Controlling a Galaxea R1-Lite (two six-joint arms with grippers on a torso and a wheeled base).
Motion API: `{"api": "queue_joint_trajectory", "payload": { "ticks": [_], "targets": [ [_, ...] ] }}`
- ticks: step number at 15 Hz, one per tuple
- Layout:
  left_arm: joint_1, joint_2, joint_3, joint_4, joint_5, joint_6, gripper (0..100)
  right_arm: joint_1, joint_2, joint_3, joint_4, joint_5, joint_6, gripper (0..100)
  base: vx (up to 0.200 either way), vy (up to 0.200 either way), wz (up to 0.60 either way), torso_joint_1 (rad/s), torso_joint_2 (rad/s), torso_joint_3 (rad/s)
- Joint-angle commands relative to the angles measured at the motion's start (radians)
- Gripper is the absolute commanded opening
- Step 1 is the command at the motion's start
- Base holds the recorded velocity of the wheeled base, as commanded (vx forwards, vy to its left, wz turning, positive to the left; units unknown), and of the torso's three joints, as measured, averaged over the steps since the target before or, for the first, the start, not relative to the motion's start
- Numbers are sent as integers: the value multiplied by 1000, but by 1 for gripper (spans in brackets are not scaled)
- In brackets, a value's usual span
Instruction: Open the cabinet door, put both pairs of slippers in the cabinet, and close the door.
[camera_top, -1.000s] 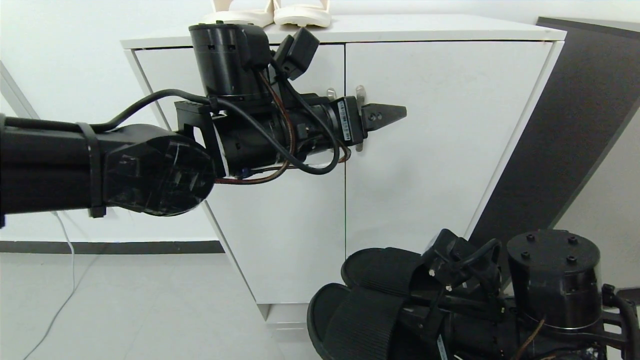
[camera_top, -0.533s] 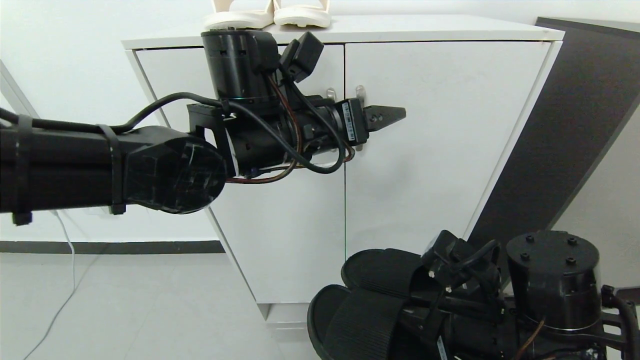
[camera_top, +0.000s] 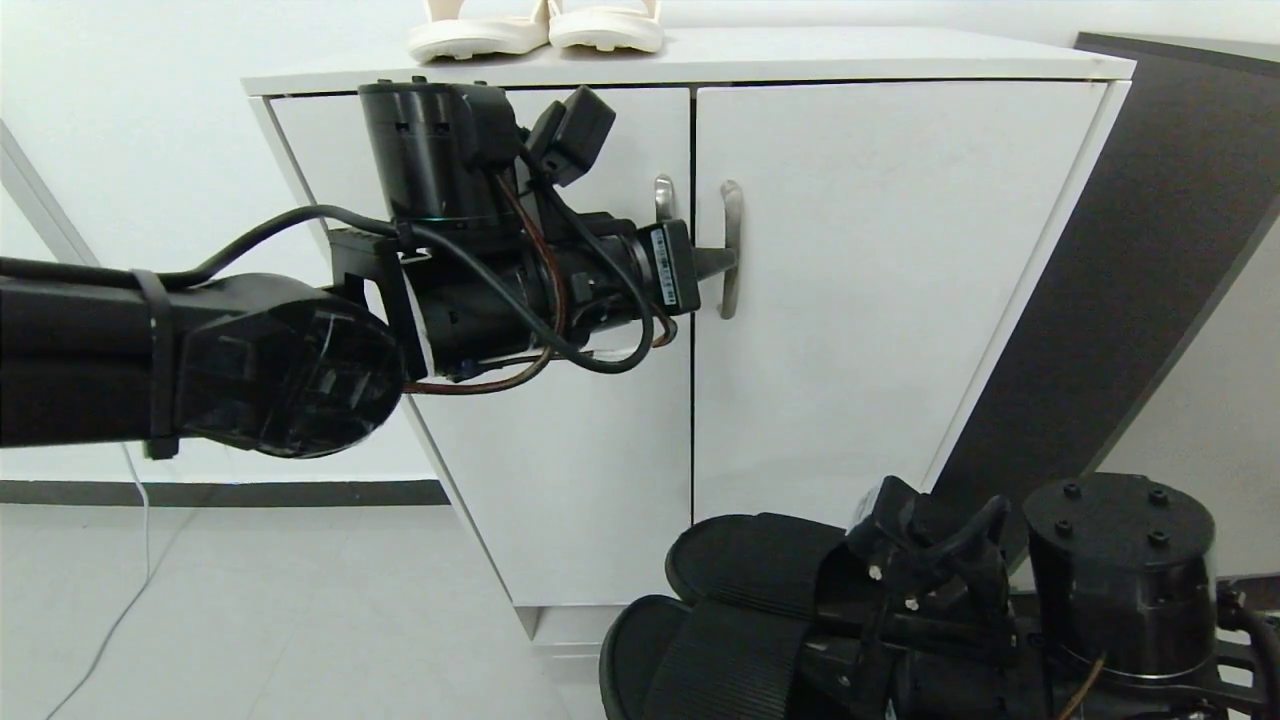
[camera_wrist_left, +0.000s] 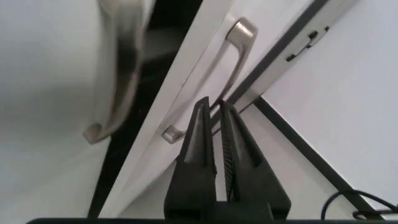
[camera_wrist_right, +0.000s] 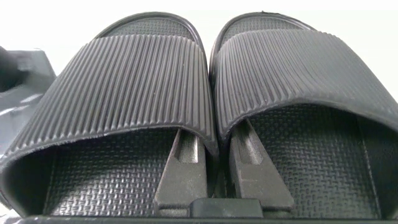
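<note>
Up front in the head view, we've got the white cabinet (camera_top: 900, 300) with both doors facing us. The left gripper (camera_top: 722, 265) comes in from the left, its tip right at the right door's handle (camera_top: 733, 215). The left door's handle (camera_top: 663, 197) is just beside that one, partly behind the wrist. The seam between the two doors reads as a dark line, a bit wider toward the top. The cream slippers (camera_top: 535, 30) sit on the cabinet's top near its front edge, over the left door. The black slippers (camera_top: 750, 560) are low on the right, in front of the cabinet's foot. Room-wise, there's open floor (camera_top: 250, 620) left of the cabinet and a dark wall panel (camera_top: 1150, 250) tight against its right side.

In the left wrist view, the left gripper's (camera_wrist_left: 213, 102) jaws are pressed nearly together, just a thin slit between them. The tips are at one handle (camera_wrist_left: 236, 59), but we can't tell if they actually pinch it. A second, blurred handle (camera_wrist_left: 118, 74) sits across a dark gap.

In the right wrist view, the right gripper (camera_wrist_right: 214, 134) is clenched on the black slippers (camera_wrist_right: 149, 81). One finger goes inside each shoe under its ribbed strap, squeezing the two inner walls together. The shoes are side by side and touching.
</note>
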Motion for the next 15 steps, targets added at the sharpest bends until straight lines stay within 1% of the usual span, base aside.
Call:
{"api": "queue_joint_trajectory", "payload": {
  "ticks": [1,2,4,6,8,10,12,15],
  "targets": [
    [-8,-48,40,-20,-2,-1,0,3,-19,34,-25,29,-12,0,0,0,0,0,0,0],
    [-14,-63,64,-35,-2,-1,0,3,-24,58,-45,70,-43,0,0,0,0,0,0,0],
    [-28,-92,103,-40,-1,-1,0,3,-22,72,-51,81,-64,0,0,0,0,0,0,0],
    [-40,-141,161,-42,-1,1,0,3,-24,75,-51,92,-64,0,0,0,0,0,0,0],
    [-42,-195,204,-42,-2,-1,0,3,-24,75,-51,110,-66,0,0,0,0,0,0,0],
    [-25,-201,199,-40,-1,-4,0,10,-21,75,-51,110,-67,0,0,0,0,0,0,0],
    [-3,-178,170,-40,-1,-6,0,10,-21,74,-51,110,-77,0,0,0,0,0,0,0],
    [-3,-137,112,-40,2,-6,0,10,-22,72,-51,109,-78,0,0,0,0,0,0,0]
  ]
}}
